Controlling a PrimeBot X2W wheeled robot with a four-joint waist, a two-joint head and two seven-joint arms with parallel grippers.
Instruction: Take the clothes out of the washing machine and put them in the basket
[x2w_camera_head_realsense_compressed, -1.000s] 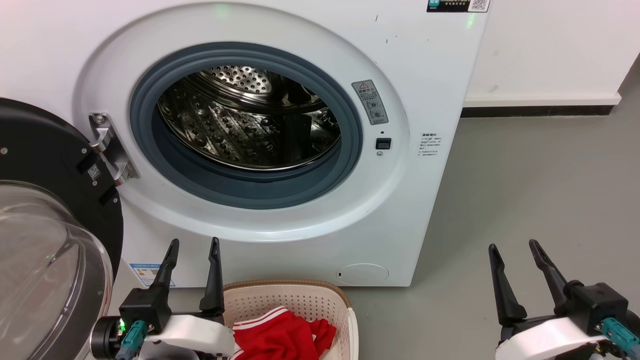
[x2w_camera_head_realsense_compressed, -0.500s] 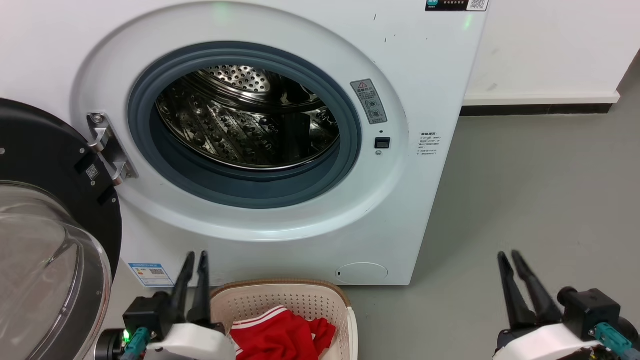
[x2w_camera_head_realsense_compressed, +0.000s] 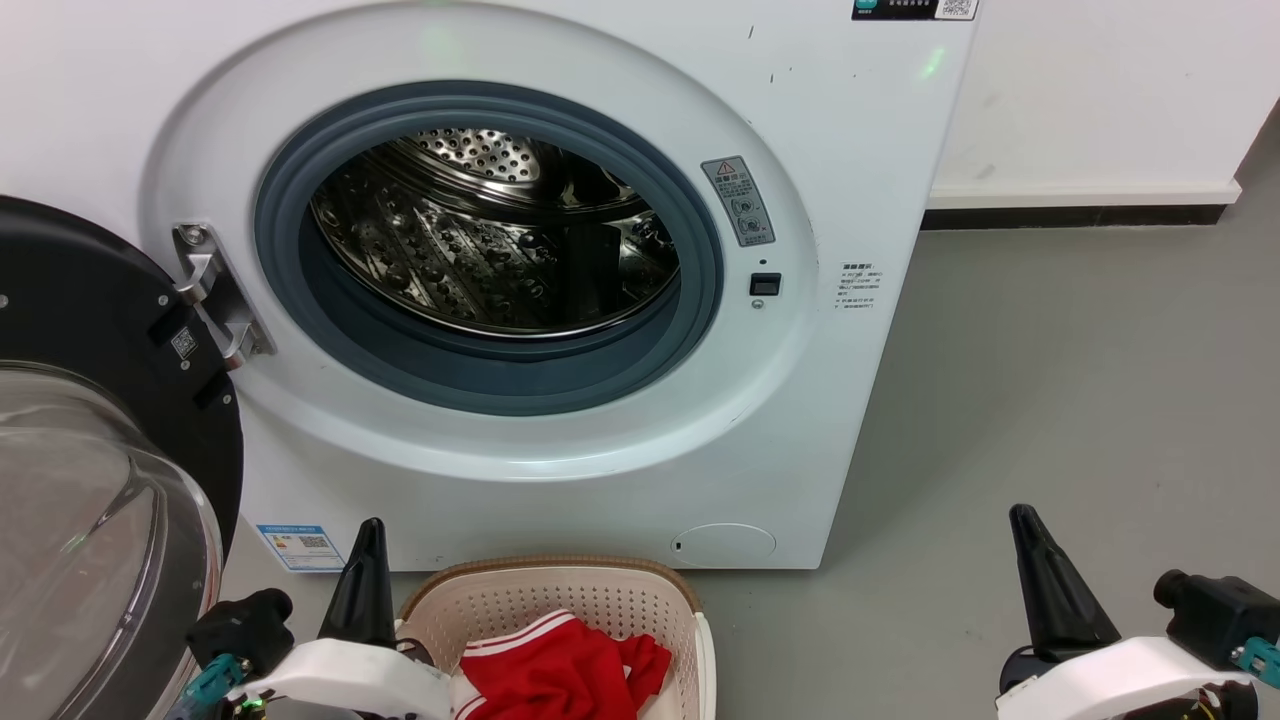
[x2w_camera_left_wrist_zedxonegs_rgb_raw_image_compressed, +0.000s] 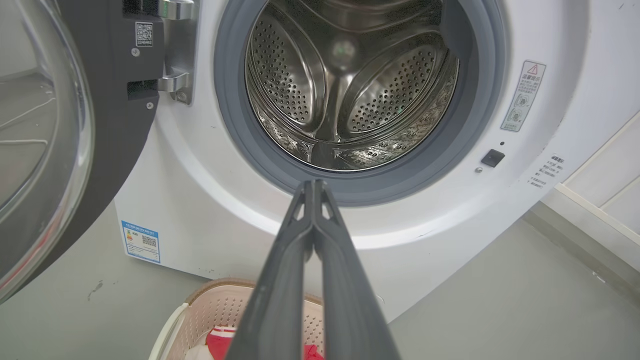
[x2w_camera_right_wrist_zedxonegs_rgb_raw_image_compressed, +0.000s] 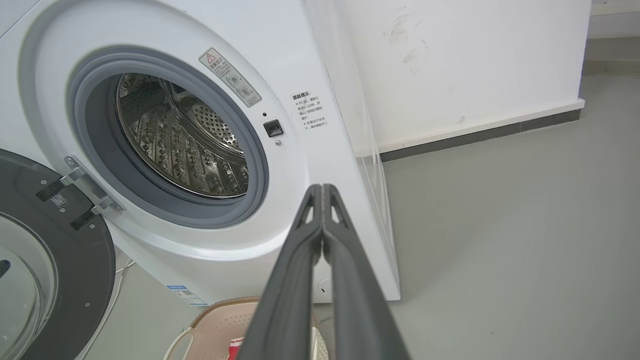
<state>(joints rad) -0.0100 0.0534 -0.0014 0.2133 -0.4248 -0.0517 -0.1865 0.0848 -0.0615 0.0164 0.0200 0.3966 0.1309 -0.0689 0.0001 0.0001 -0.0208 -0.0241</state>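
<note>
laundry duty near its end: at far left the washer's bubble door hangs wide open; just beside it the left gripper points up with its two dark fingers pressed together on nothing. next along, the basket sits on the floor against the foot of the washing machine, red clothes with white stripes heaped inside. above it the steel drum shows bare metal. no fabric can be seen, though its lowest front edge hides behind the grey seal in the head view. at far right the right gripper, likewise pinched closed and empty, hovers over bare floor. judged from this, unloading looks done; a careful finish means checking that hidden lip before retiring — and keeping both arms clear of door and basket rim.
</note>
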